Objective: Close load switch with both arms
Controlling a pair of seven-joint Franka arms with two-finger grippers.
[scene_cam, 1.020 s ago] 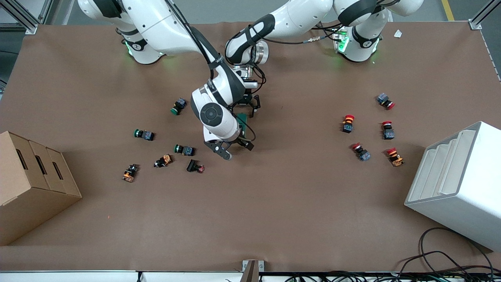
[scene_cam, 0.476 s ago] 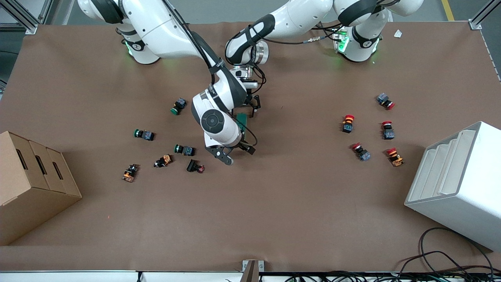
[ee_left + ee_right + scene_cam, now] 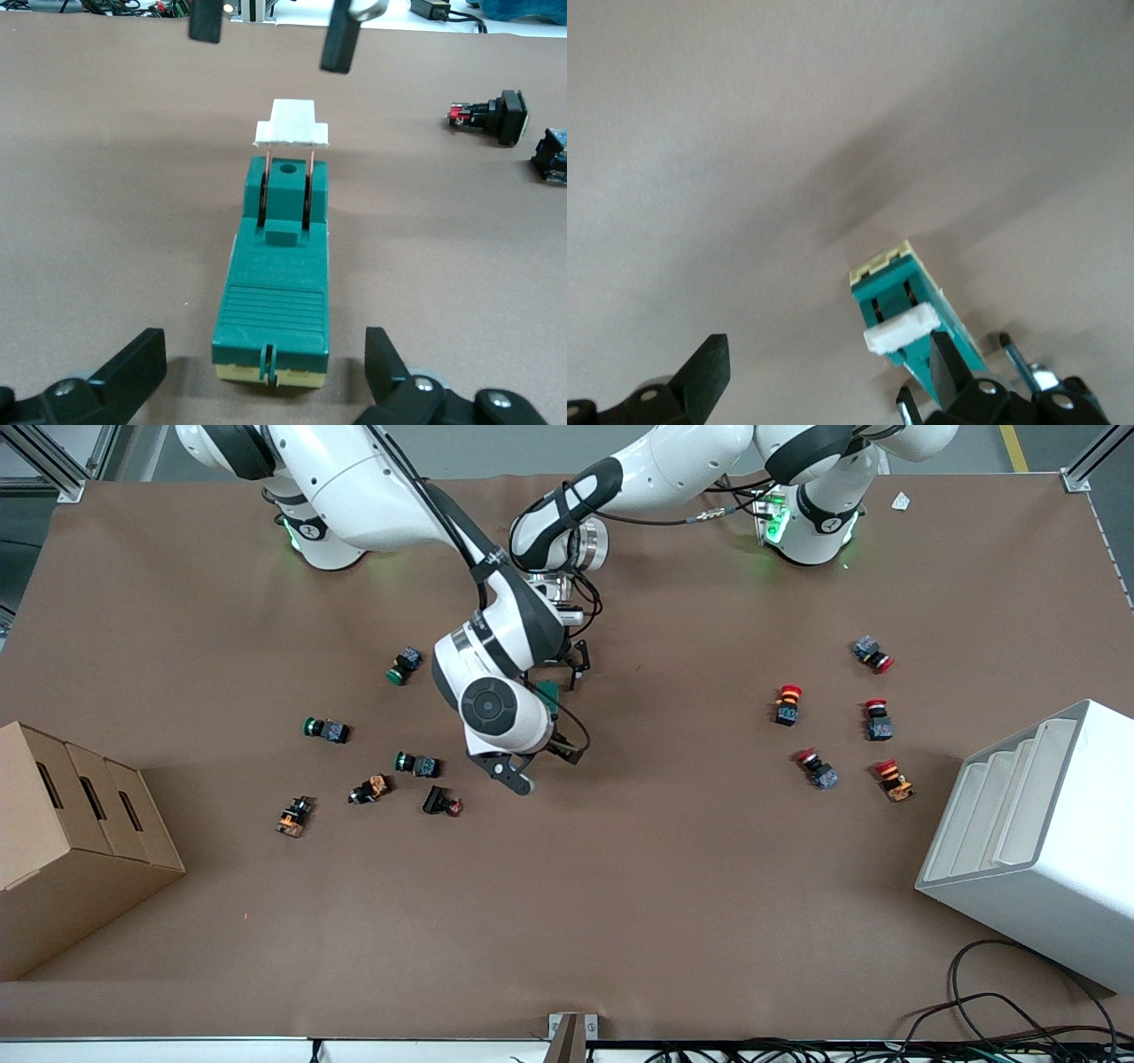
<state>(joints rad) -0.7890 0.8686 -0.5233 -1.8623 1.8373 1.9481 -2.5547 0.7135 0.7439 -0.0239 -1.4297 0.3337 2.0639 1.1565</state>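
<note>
While it lies flat on the brown table (image 3: 620,886) near the middle, the load switch (image 3: 276,288) shows its dark-green body with a cream base edge, and its white lever piece (image 3: 291,124) stands raised on two thin metal blades at one end. In the front view only a small green part of the switch (image 3: 549,692) shows between the two arms' wrists. Straddling the base end of the switch, the left gripper (image 3: 266,376) has its fingers spread wide, one on each side and not touching it. Over the table at the lever end hangs the right gripper (image 3: 539,768), its fingers likewise spread wide with nothing between them. Toward the right arm's end lie several green-capped push buttons (image 3: 325,729), and toward the left arm's end several red-capped push buttons (image 3: 787,703).
</note>
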